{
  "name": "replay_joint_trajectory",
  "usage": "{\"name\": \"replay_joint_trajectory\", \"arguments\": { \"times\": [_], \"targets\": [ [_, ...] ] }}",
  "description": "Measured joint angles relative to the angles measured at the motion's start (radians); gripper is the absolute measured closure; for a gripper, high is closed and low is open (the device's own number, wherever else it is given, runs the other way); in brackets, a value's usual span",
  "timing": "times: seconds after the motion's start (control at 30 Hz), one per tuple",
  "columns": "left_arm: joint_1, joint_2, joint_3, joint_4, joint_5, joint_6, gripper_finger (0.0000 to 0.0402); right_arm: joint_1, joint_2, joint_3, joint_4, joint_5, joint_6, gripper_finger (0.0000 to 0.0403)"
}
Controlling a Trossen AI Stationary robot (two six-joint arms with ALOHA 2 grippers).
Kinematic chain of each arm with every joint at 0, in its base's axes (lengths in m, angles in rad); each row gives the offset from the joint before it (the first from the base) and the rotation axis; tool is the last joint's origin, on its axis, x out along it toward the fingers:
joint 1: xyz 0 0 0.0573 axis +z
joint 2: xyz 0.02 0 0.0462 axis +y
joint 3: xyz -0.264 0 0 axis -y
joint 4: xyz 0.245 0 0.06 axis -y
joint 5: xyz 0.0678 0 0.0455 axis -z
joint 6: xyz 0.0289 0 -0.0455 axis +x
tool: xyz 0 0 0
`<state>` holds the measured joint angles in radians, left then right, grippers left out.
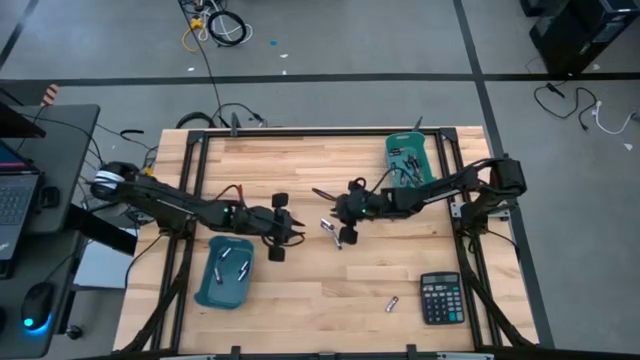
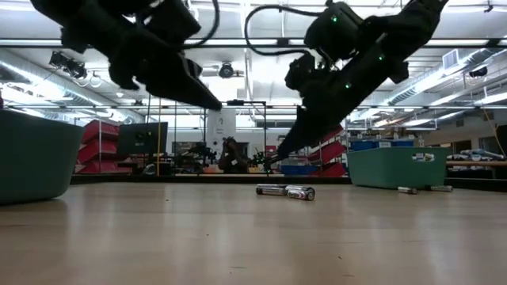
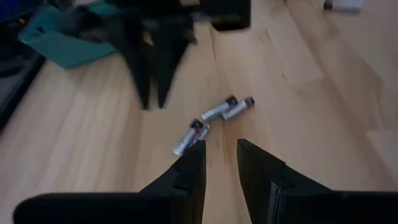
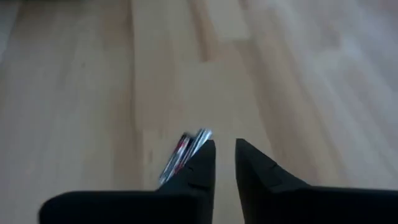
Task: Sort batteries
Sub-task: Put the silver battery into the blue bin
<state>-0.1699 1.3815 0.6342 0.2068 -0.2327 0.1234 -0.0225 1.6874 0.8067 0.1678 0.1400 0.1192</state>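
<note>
While the left gripper (image 1: 298, 236) moves slightly parted and empty at centre-left, the right gripper (image 1: 343, 228), fingers narrowly apart and holding nothing, hangs nearer the batteries (image 1: 330, 227) lying at frame centre on the tabletop (image 1: 330, 300), just left of its fingertips, long axes diagonal.

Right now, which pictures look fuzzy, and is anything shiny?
Left wrist view: the other arm's fingers are smeared and fuzzy, the batteries fairly clear. Right wrist view: the battery and wood are soft. Low view: the arms are dark shapes against bright ceiling lights, and the table shines.
</note>
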Motion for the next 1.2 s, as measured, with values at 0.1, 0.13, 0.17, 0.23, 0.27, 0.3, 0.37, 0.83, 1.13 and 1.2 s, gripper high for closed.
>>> {"name": "replay_joint_trajectory", "arguments": {
  "times": [0.1, 0.13, 0.17, 0.23, 0.27, 0.3, 0.37, 0.83, 1.13, 1.2],
  "targets": [
    [0.010, 0.065, -0.002, 0.058, 0.018, 0.022, 0.0310, 0.014, 0.031, 0.006, 0.036, 0.040, 0.000, 0.0322],
    [0.016, 0.077, -0.002, 0.079, 0.031, 0.027, 0.0310, 0.018, 0.043, 0.005, 0.047, 0.043, 0.004, 0.0313],
    [0.021, 0.085, -0.002, 0.092, 0.048, 0.030, 0.0310, 0.023, 0.053, 0.004, 0.051, 0.043, 0.013, 0.0304],
    [0.032, 0.103, 0.000, 0.142, 0.070, 0.031, 0.0310, 0.031, 0.064, 0.004, 0.058, 0.042, 0.036, 0.0287],
    [0.037, 0.105, 0.000, 0.141, 0.073, 0.031, 0.0310, 0.034, 0.074, 0.004, 0.062, 0.042, 0.049, 0.0279],
    [0.040, 0.105, -0.001, 0.139, 0.079, 0.031, 0.0310, 0.036, 0.085, 0.005, 0.069, 0.042, 0.064, 0.0272],
    [0.048, 0.105, -0.002, 0.142, 0.087, 0.031, 0.0310, 0.040, 0.110, 0.004, 0.063, 0.042, 0.085, 0.0260],
    [0.064, 0.105, -0.001, 0.134, 0.085, 0.030, 0.0310, 0.021, 0.190, 0.007, 0.088, 0.038, 0.090, 0.0243],
    [0.088, 0.105, -0.001, 0.143, 0.086, 0.045, 0.0310, -0.012, 0.187, 0.007, 0.073, 0.022, 0.079, 0.0325],
    [0.096, 0.105, -0.001, 0.148, 0.086, 0.061, 0.0310, -0.019, 0.186, 0.007, 0.070, 0.020, 0.077, 0.0359]
  ]
}}
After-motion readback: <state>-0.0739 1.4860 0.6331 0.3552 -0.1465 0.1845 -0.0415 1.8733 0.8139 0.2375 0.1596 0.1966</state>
